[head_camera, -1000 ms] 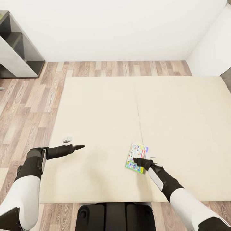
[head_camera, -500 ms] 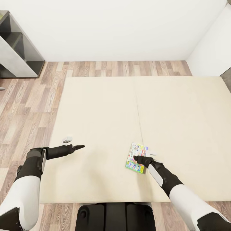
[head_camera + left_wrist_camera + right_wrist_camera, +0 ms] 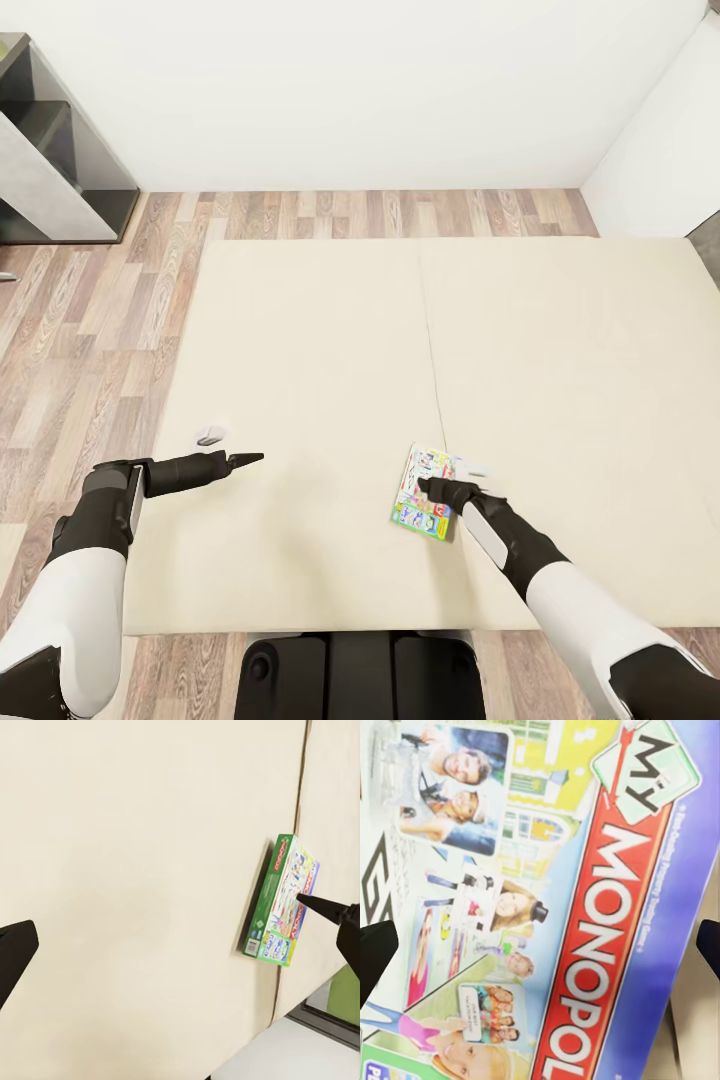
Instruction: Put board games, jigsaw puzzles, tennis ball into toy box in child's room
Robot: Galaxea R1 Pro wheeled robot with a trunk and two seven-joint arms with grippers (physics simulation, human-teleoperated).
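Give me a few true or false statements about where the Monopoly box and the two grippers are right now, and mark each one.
1. The Monopoly box lies on the beige bed. True.
2. The right gripper is directly over the Monopoly box. True.
3. The left gripper is clamped on the Monopoly box. False: it is out over bare mattress, well to the box's left.
4. The box has been lifted clear of the bed. False: it lies flat on the mattress.
5. In the right wrist view the box's lid reads "Skip-Bo". False: it reads "Monopoly".
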